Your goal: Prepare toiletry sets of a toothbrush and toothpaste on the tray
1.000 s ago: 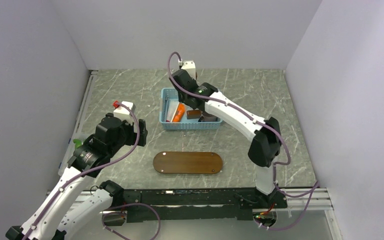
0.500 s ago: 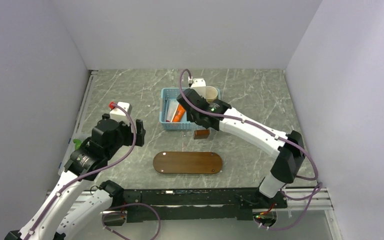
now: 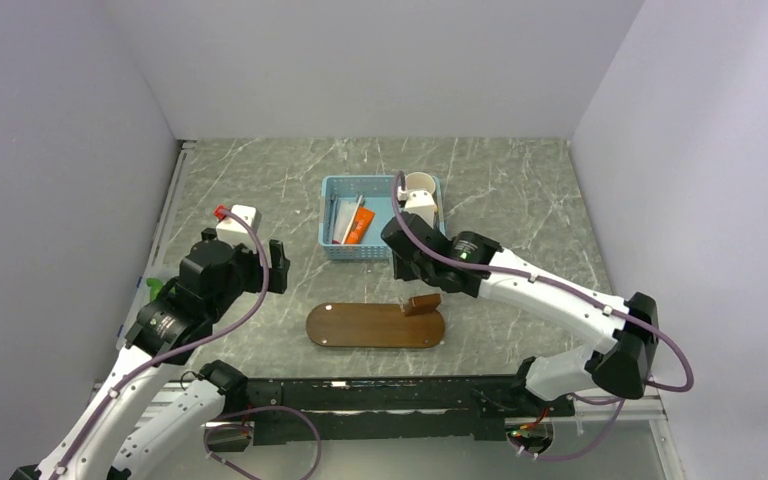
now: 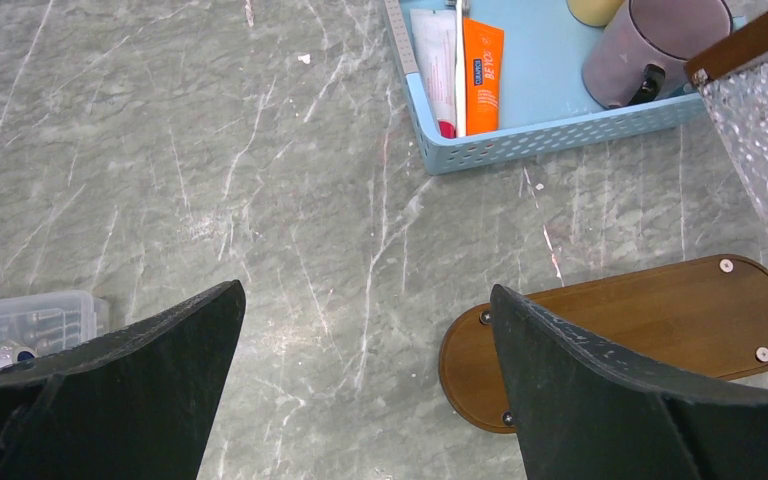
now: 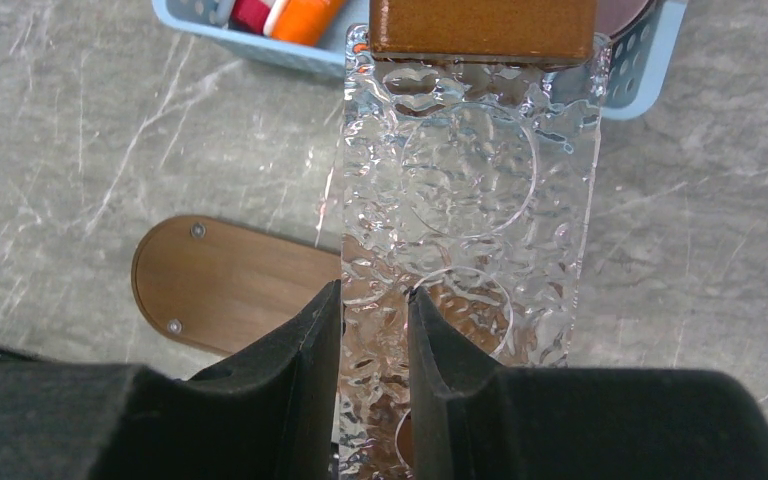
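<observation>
From above: spotting the right hand [image 3: 417,288] out over the right end of the flat dark-brown wooden oval tray [image 3: 360,327], clamped on a clear dimpled slab-shaped holder with a brown wooden cap [image 3: 422,303]. Hard to say from here whether touching the tray or hanging just above it. Well off to the left over the grey marbled bench [image 3: 520,190], finding the left hand [image 3: 276,266] spread wide and carrying nothing. Back in the light-blue plastic mesh basket [image 3: 380,254], seeing the small bright-orange toothpaste tube [image 3: 358,225], not yet fetched, with a beige cup [image 3: 422,180] in the far corner.

Over to the left wrist: looking down between wide-apart fingers [image 4: 160,380] at bare bench, tray to the right, basket beyond. Catching the toothpaste tube lying flat beside a white packet with a red end [image 4: 438,60]. Cannot pick out a toothbrush for certain.

Right wrist now: fingers [image 5: 290,380] pressed onto the holder's clear lower half, wooden cap pointing away, left end of the tray showing below.

Judging the step: setting this holder on the tray ahead of brush and paste. Next, most likely: lowering it squarely onto the wood, easing the pinch off without tipping it, then reaching back into the basket for the toothpaste tube.
</observation>
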You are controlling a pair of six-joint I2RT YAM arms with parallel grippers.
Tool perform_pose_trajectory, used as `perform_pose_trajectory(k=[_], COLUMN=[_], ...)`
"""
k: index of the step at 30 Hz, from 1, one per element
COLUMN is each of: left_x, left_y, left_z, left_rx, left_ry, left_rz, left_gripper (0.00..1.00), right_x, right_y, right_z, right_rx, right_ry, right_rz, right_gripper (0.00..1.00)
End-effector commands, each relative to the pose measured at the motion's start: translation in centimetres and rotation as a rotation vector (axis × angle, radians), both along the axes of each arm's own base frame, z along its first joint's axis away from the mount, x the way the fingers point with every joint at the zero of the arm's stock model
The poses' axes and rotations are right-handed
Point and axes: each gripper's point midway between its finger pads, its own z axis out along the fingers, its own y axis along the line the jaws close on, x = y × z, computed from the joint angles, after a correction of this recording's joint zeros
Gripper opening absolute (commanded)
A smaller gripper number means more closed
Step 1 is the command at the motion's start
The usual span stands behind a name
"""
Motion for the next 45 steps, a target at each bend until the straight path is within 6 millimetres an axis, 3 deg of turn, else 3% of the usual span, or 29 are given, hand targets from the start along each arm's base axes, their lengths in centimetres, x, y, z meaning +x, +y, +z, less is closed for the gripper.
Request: perform_pose_trajectory(k=[1, 11, 23, 45], left_x=[0.2, -0.1, -0.4, -0.4], left_y=[0.4, 0.4, 0.1, 0.0], left_z=[0.5, 1.0, 1.3, 1.3], left_rx=[0.002, -0.011, -0.028, -0.033], left_ry=[-0.025, -0.039, -0.050, -0.049], left_rz=[0.017, 0.010, -0.010, -0.012], left_gripper=[0.99, 0.99, 0.99, 1.00], right_x=[-1.6, -4.2, -5.1, -5.1], right_y=[0.4, 2.0, 6.5, 7.9], right_z=[0.6, -2.8, -6.8, -8.3], right_rx=[0.088, 0.136, 0.062, 0.070], right_ry=[0.016, 0.105, 0.153, 0.163], right_rz=[-0.002, -0.123, -0.138, -0.183], right_gripper=[0.00, 0.00, 0.00, 0.00])
